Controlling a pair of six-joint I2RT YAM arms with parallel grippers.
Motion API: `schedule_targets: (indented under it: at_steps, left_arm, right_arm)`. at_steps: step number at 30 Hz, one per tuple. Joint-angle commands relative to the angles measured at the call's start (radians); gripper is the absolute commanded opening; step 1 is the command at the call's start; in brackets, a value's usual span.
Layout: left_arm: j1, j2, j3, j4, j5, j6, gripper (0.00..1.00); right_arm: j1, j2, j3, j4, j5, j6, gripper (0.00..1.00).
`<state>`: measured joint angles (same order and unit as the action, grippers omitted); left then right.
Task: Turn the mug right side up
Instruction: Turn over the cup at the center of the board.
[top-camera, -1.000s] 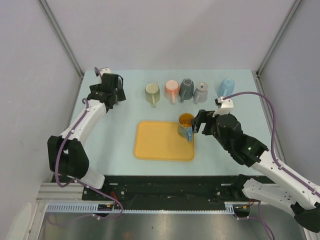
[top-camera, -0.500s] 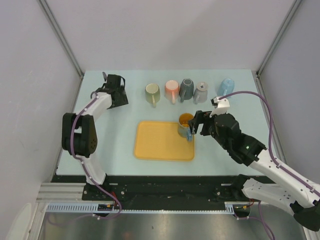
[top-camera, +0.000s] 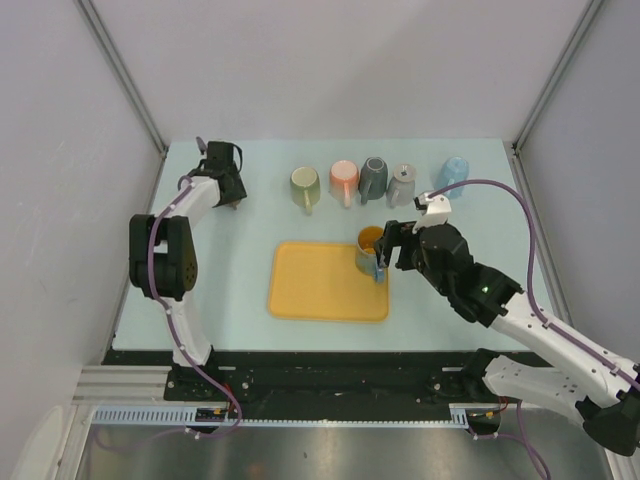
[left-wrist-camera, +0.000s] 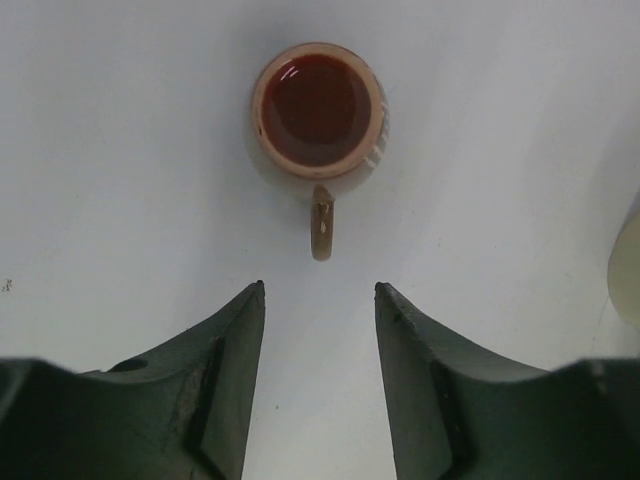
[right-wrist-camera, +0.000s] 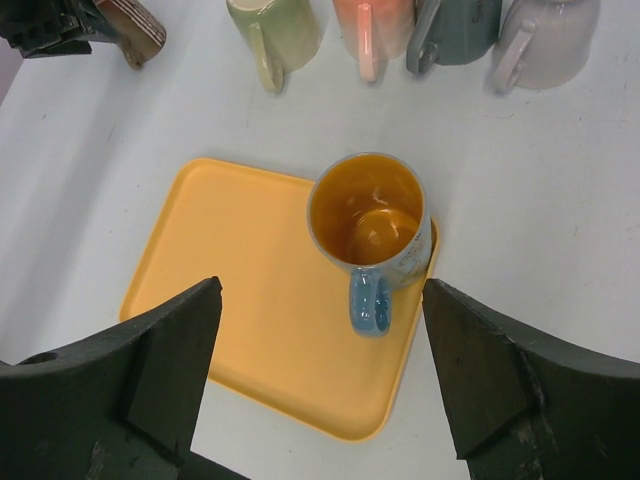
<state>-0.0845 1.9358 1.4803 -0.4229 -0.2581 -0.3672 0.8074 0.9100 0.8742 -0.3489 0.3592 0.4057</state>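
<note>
right wrist: mug (right-wrist-camera: 370, 215) on tray (right-wrist-camera: 240, 270), mugs (right-wrist-camera: 365, 25) beyond

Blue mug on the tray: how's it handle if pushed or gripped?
Likely rigid and breakable: the mug looks like glazed ceramic. Glossy glaze may be slippery. Upright, it should slide, not roll; the nearby tray rim could tip it.

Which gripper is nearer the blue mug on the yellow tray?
Right. The right gripper hangs just beside the blue, orange-lined ceramic mug; the left gripper is far off, near the table's far-left corner.
</note>
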Motion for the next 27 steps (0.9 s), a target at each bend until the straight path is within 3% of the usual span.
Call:
schedule_targets:
  at_steps: [1,12,27]
  left_arm:
    - [0.011,0.029,0.015,0.064,0.006,-0.003,0.49]
    - [0.017,0.045,-0.038,0.193,-0.006,-0.021,0.48]
    - [0.043,0.13,0.064,0.131,0.013,-0.096,0.47]
  right_arm:
    - [-0.008,0.013,0.006,0.045,0.024,-0.022,0.86]
    - [-0.016,0.021,0.008,0.041,0.037,-0.016,0.86]
    - [-0.019,0.035,0.008,0.053,0.038,-0.005,0.85]
